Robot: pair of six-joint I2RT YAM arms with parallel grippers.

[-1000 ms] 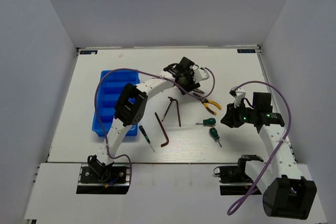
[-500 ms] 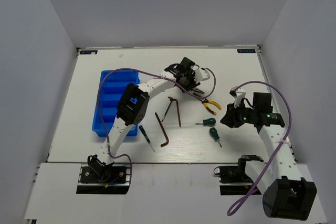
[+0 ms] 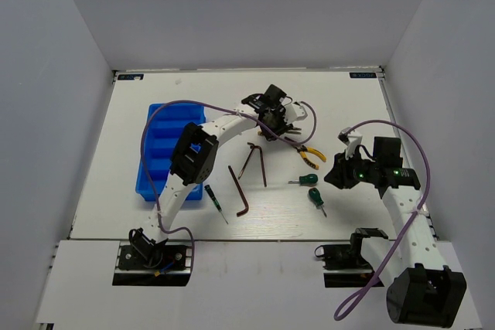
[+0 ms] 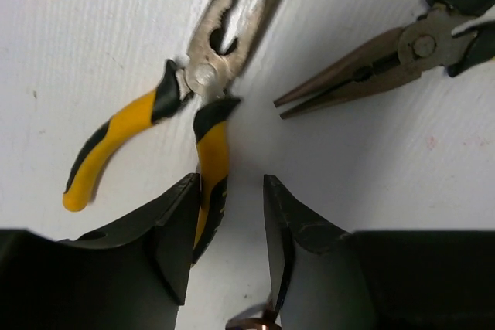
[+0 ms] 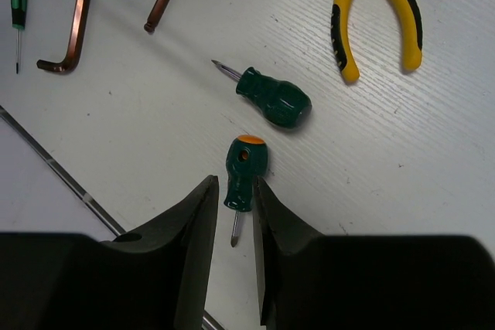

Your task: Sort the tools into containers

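Observation:
My left gripper (image 3: 275,119) is low over the table, beyond the hex keys. In the left wrist view it (image 4: 230,191) is open, and one yellow handle of a pair of pliers (image 4: 207,79) lies between the jaws, against the left finger (image 4: 174,229). A second pair of pliers (image 4: 402,44) lies just to the right and shows in the top view (image 3: 309,155). My right gripper (image 5: 236,185) is open above a stubby green screwdriver (image 5: 246,168), which lies on the table between the jaws. The other stubby screwdriver (image 5: 274,98) lies beside it. The blue tray (image 3: 151,161) is at the left.
Three dark hex keys (image 3: 254,157) (image 3: 239,191) and a thin green-handled screwdriver (image 3: 214,201) lie mid-table between the tray and the stubby screwdrivers. The left arm arches over the tray's right edge. White walls enclose the table.
My left gripper has shifted slightly over the pliers and its cable has moved. The right arm and the tools on the table have hardly moved.

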